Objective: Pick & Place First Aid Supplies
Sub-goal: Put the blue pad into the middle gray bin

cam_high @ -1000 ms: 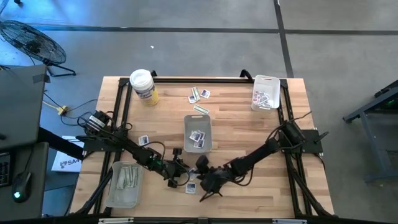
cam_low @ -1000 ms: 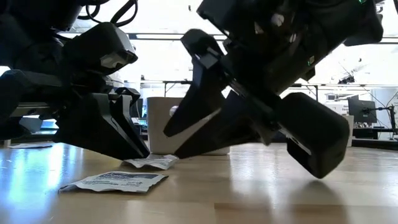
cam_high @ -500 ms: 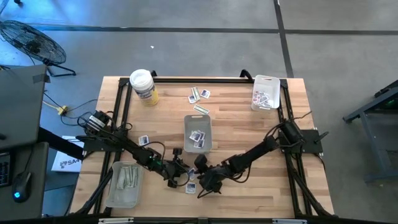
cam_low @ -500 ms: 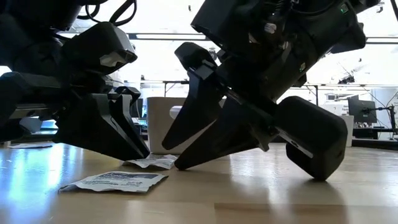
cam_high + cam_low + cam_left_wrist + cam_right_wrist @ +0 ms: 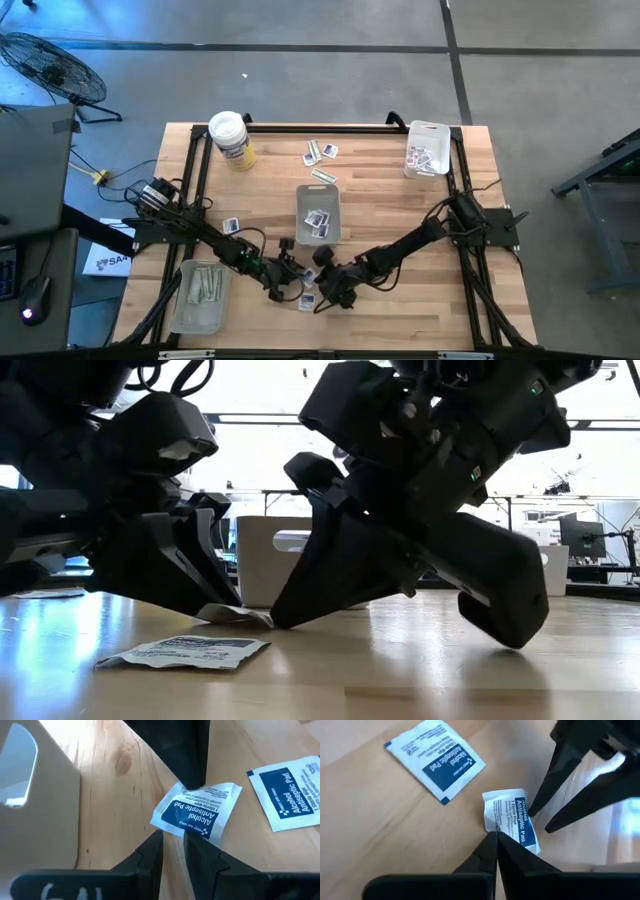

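Observation:
A small white packet with blue print (image 5: 194,813) (image 5: 511,819) lies near the table's front edge, bent, between my two grippers. My left gripper (image 5: 173,836) (image 5: 290,287) is part open at one side of it. My right gripper (image 5: 495,836) (image 5: 318,296) has it from the opposite side. The low view shows this packet (image 5: 236,614) with one edge raised off the wood. A second such packet (image 5: 436,759) (image 5: 186,651) lies flat beside it, untouched. My left gripper is at the packet's near edge (image 5: 183,831) with its two fingertips apart, and they slant down from the table's left. The packet's underside rests on the wood. My right gripper pinches the opposite edge (image 5: 494,827) at its shut fingertips (image 5: 193,784), slanting down from the table's right.
A clear tray (image 5: 318,213) with packets stands at the table's middle, another (image 5: 427,150) at the far right corner, and a third (image 5: 200,293) with strips at the near left. A white-lidded tub (image 5: 230,138) stands far left. Loose packets (image 5: 320,152) lie at the far middle.
My right gripper has moved a little toward the table's left and down to the bent packet, rolled somewhat, and shut its fingers on the packet's edge. My left gripper has stayed where it was.

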Tool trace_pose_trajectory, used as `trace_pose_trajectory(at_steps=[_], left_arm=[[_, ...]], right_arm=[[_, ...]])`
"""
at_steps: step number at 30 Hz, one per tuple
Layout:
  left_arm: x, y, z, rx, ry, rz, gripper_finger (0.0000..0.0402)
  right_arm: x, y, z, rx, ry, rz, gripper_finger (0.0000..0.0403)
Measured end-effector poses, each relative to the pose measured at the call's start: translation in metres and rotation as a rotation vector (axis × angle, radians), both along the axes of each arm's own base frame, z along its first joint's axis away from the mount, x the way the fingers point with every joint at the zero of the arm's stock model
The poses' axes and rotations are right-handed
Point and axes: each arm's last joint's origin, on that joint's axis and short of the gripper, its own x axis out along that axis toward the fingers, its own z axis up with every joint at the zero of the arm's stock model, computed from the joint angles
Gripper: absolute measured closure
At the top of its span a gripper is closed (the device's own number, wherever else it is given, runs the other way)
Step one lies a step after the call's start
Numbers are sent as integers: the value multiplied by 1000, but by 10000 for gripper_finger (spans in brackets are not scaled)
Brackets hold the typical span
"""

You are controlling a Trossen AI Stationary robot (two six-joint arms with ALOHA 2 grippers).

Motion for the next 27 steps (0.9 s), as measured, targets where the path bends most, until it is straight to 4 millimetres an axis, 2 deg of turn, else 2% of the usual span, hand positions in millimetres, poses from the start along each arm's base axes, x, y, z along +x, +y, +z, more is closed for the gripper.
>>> trace_pose_trajectory(at_steps=[6,11,17,19,22,24,27], left_arm=[[-1,1,-1,48,19,-26,326],[-6,4,2,81,58,-9,326],[-21,1,18,76,95,19,326],[-29,-2,23,78,102,41,326],[-44,-6,30,106,126,98,326],[-49,-8,34,109,114,127,326],[-55,-10,44,109,82,144,326]], right_arm=[[-6,7,18,210,32,-24,402],[-12,8,54,421,32,-95,402],[-24,-2,106,470,-66,-166,402],[-28,-11,122,441,-121,-224,402],[-27,-36,142,405,-212,-347,402],[-25,-56,149,401,-234,-394,402],[-19,-89,147,413,-196,-446,403]])
